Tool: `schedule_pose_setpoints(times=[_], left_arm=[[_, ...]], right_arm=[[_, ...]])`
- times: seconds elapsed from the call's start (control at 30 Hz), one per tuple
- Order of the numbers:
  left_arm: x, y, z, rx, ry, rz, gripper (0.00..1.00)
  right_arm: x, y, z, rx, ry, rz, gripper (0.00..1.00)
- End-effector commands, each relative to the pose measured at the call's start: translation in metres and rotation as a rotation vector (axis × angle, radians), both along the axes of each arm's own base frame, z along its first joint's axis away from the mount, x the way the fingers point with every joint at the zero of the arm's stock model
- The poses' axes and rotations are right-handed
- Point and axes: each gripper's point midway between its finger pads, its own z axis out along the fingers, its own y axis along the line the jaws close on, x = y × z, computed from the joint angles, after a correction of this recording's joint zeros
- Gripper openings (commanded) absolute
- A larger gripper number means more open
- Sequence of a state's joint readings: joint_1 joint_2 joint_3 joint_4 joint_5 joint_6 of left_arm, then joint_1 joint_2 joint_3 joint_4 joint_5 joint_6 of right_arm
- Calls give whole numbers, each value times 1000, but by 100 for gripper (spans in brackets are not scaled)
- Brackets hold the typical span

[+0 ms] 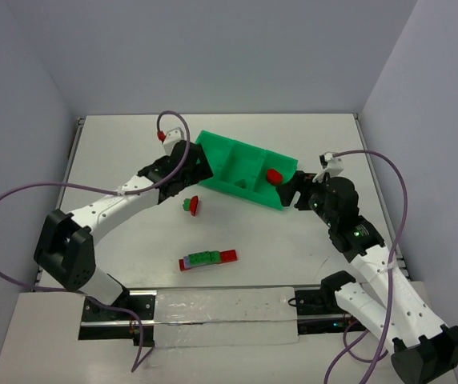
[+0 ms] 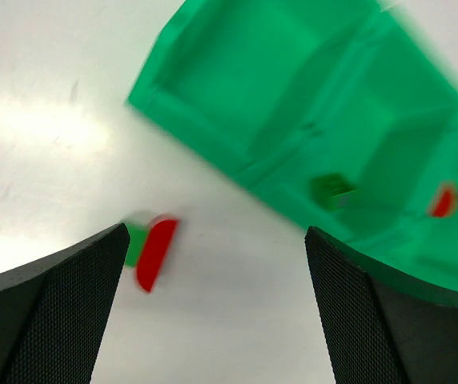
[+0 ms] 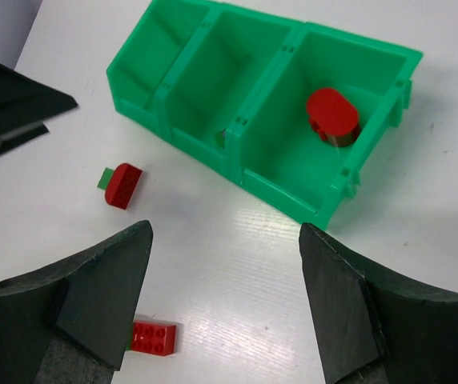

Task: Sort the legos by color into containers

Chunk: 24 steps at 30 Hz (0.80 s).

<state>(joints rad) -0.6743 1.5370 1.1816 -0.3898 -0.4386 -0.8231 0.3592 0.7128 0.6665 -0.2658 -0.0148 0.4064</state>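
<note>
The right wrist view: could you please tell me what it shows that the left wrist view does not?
Only the right wrist: a red brick at its bottom edge. Only the left wrist: a green brick in the middle compartment, nearly hidden from the right. Both: the green tray, the red piece inside it, and the loose red-and-green piece.

Lego in tray's R compartment, poss. another in mid; stack just before tray, 2nd stack nearer.

In the green tray, far centre, I see a red lego in the right compartment and possibly a green brick in the middle. A red-green pair and a mixed stack lie nearer.
</note>
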Motion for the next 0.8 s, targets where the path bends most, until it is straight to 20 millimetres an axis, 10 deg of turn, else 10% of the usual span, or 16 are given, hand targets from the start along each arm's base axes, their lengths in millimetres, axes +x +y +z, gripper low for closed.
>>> schedule_pose_setpoints(times=[0.0,0.47,0.77], left_arm=[[-17,27,-44,75,115,126,95],[-34,66,-87,-50,320,609,79],[-21,45,-102,-162,388,612,81]], right_arm=[[4,13,20,51,-69,56,82],[1,13,12,25,-31,69,82],[1,13,12,12,-24,70,82]])
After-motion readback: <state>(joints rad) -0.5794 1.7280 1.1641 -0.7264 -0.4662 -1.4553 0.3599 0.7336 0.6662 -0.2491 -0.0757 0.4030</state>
